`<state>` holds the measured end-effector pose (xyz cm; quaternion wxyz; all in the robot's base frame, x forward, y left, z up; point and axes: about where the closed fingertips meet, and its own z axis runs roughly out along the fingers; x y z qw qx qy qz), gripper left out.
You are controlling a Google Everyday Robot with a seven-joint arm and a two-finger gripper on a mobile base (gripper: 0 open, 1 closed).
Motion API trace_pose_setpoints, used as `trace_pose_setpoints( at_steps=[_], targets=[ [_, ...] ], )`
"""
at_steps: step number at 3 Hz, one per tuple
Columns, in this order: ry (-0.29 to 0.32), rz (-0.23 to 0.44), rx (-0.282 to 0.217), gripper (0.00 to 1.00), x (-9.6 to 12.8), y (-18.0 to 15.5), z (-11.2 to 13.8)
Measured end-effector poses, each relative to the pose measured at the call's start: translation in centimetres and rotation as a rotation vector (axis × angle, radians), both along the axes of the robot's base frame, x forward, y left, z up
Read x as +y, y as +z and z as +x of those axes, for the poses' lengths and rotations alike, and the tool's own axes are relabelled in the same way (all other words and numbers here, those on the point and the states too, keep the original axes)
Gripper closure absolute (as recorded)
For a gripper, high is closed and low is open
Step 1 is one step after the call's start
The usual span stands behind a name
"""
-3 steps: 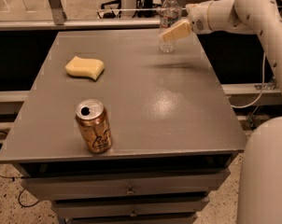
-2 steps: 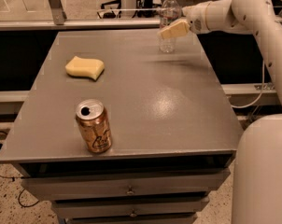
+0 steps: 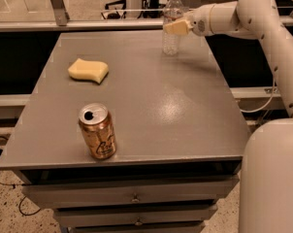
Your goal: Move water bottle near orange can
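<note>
Spanning most of the frame, a grey table with a dull, faintly glossy top catches soft light at its centre; beneath it sit shallow drawers with small knobs. Speckled flooring shows at lower left, and a metal rail runs across the top of the frame behind the table.

At the upper centre, near the table's far edge, the water bottle stands upright: clear ribbed plastic, a white cap and a label band whose print cannot be read. The claw, pale yellow at its tip, comes in from the upper right on a smooth white arm and sits against the bottle at label height; whether it is clamped on the bottle cannot be told.

The orange can stands well apart at lower left, near the table's front edge, copper-toned metal with a silver top, an open mouth and a dark script logo, no words legible. A yellow sponge with wavy edges lies at centre left.
</note>
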<state>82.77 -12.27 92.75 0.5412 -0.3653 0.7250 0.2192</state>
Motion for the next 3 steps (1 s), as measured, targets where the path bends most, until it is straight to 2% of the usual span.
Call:
trace_pose_setpoints(
  at_steps=[1, 2, 3],
  targets=[
    [0.043, 0.058, -0.007, 0.84, 1.4, 0.9, -1.2],
    [0.127, 0.085, -0.016, 1.00, 3.4, 2.3, -4.3],
    [0.252, 0.046, 0.048, 1.00, 6.5, 1.4, -11.0]
  ],
)
